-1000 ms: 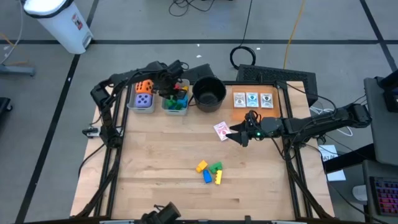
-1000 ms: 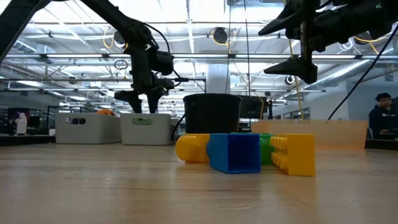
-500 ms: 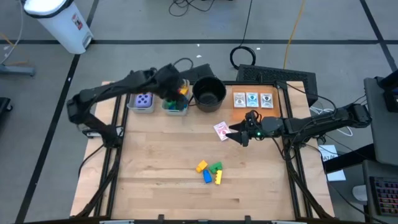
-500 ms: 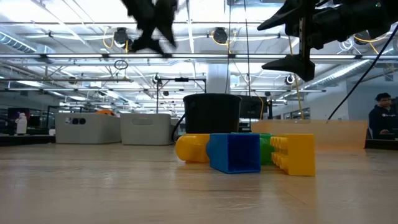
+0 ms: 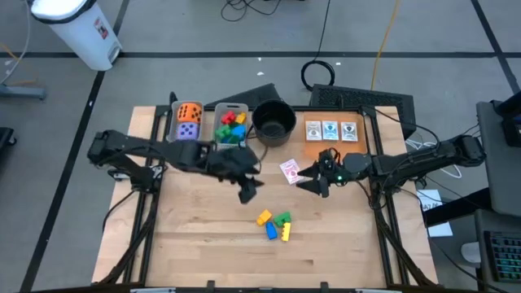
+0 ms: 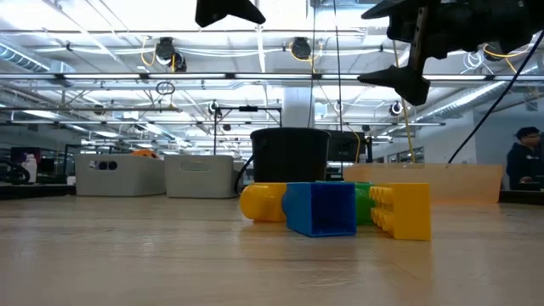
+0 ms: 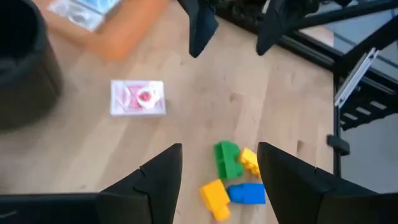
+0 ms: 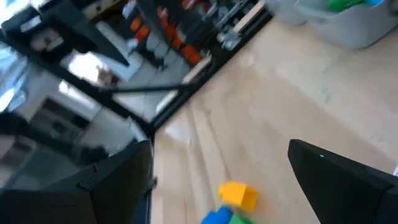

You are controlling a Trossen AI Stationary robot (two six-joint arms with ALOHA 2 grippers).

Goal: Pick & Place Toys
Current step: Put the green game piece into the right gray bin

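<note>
The pale wooden table (image 5: 195, 236) bore two grey rectangular plastic bins (image 5: 186, 132), a round black pot (image 5: 273, 123), an orange mat (image 5: 330, 145) with three picture cards, one loose white-edged card (image 5: 289, 170), and clustered yellow, green and blue plastic blocks (image 5: 275, 225).

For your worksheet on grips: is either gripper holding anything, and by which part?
Nothing is held. The left gripper and the right gripper are both open and empty.

cards (image 5: 330, 130): pictures too small to tell | blue block (image 8: 219, 216): cut by right wrist frame edge | left pincer (image 6: 229, 12): cut off at low view top | orange mat (image 7: 118, 28): blurred
</note>
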